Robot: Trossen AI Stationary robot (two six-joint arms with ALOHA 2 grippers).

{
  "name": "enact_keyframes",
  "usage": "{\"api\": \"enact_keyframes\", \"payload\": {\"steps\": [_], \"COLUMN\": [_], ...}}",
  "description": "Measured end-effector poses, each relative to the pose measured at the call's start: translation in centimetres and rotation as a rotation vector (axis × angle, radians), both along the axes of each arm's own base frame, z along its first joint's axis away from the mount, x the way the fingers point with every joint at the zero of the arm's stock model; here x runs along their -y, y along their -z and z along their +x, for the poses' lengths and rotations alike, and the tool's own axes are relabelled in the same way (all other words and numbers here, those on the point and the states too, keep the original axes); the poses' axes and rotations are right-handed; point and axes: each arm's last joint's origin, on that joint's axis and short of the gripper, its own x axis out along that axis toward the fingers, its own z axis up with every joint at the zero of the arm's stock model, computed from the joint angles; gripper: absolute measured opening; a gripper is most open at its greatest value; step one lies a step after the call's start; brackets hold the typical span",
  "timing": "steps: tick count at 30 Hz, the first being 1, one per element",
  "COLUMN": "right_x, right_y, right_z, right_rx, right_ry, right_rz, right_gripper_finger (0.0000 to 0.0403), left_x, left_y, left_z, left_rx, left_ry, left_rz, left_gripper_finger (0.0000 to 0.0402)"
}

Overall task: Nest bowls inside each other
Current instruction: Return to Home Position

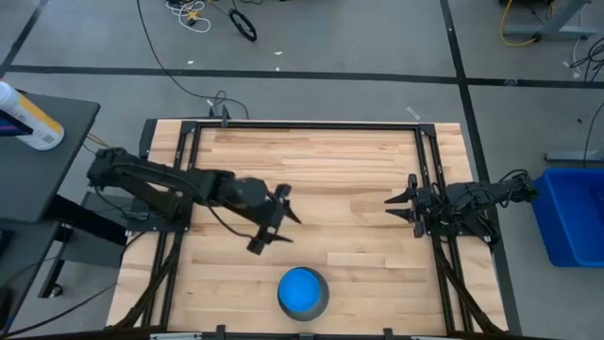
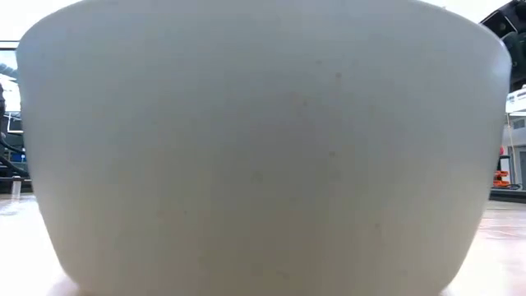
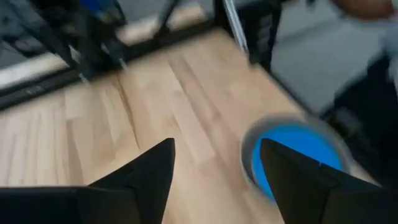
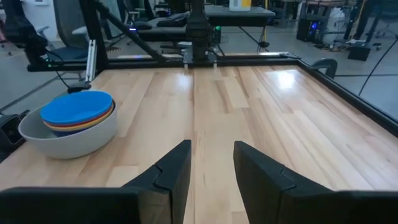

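The bowls stand nested in one stack (image 1: 303, 293) near the table's front edge, resting on the wood by the base of the pale grey outer bowl (image 4: 68, 140). A light blue bowl (image 4: 78, 107) lies on top, with yellow and red rims showing under it. In the low view the grey bowl (image 2: 263, 148) fills the picture. My left gripper (image 1: 280, 225) hangs open above the table, behind the stack and slightly to its left, with nothing between its fingers (image 3: 214, 146). My right gripper (image 1: 396, 208) waits open at the table's right side (image 4: 211, 146).
Bare wooden boards (image 1: 330, 161) stretch across the middle and far part of the table, inside a black frame (image 1: 311, 125). A blue bin (image 1: 571, 212) stands on the floor at the right. A bottle (image 1: 28, 118) lies on a dark side table at the left.
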Motion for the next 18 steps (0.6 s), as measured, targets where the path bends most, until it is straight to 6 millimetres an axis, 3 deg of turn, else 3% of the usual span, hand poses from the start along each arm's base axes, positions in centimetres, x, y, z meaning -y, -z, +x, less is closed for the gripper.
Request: {"api": "enact_keyframes", "payload": {"steps": [4, 8, 11, 14, 16, 18], "right_x": [0.0, 0.0, 0.0, 0.0, 0.0, 0.0], "right_y": [0.0, -0.1, -0.3, -0.4, -0.5, -0.5], "right_z": [0.0, 0.0, 0.0, 0.1, 0.1, 0.1], "right_rx": [0.0, 0.012, 0.029, 0.042, 0.048, 0.052], "right_ry": [0.012, 0.012, 0.015, 0.007, 0.004, 0.002], "right_rz": [-0.003, 0.0, 0.021, 0.029, 0.027, 0.018], "right_gripper_finger": [0.0129, 0.0131, 0.013, 0.0129, 0.013, 0.0131], "left_x": [-1.5, -2.1, -1.3, -0.4, -0.4, -0.7], "left_y": [-2.2, -3.0, -3.5, -4.6, -3.9, -1.7], "left_z": [-1.8, -4.4, -6.5, -9.4, -11.7, -13.1], "left_rx": [0.057, 0.012, 0.03, 0.248, 0.353, 0.396], "left_ry": [-0.135, -0.231, -0.153, -0.081, -0.051, -0.092], "left_rz": [-0.071, -0.052, 0.016, -0.04, -0.074, -0.114], "left_gripper_finger": [0.0235, 0.0234, 0.0235, 0.0234, 0.0234, 0.0234]}}
